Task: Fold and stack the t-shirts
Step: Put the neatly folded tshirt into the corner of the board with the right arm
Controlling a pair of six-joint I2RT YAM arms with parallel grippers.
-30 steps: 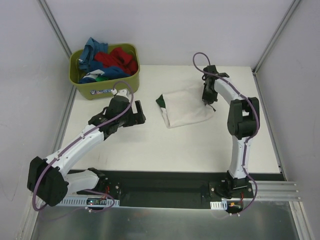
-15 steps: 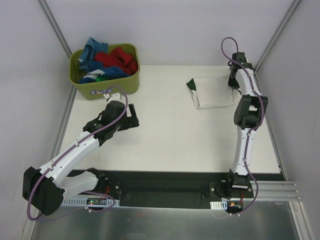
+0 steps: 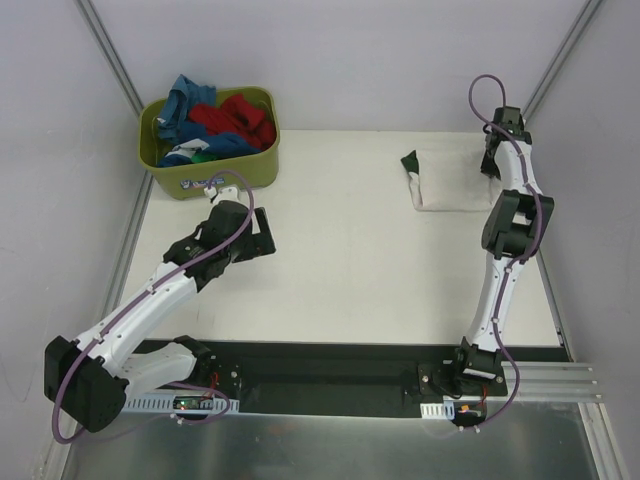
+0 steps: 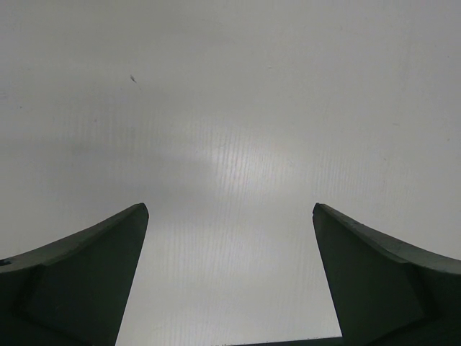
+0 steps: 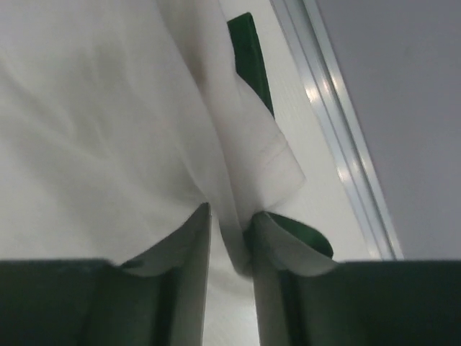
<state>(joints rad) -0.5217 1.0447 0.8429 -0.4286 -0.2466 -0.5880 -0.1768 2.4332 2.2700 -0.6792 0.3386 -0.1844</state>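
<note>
Top external | cream shirt [image 3: 450, 180] folded, far right corner of counter [image 3: 350, 280] | right gripper [image 5: 230, 216] narrow, hem between jaws, grip unclear | left gripper [image 4: 230, 213] wide, empty | other shirts [image 3: 225, 118] heaped in tub [image 3: 215, 182], far left corner, unfolded | judged early

My left arm [image 3: 150, 297] and right arm [image 3: 495, 300] are white shells with chunky black joints, a purple cable [image 3: 474, 95] looping along each. The fingers [image 4: 79, 281] of my left gripper [image 4: 230, 216] are dark grey-green wedges.
</note>
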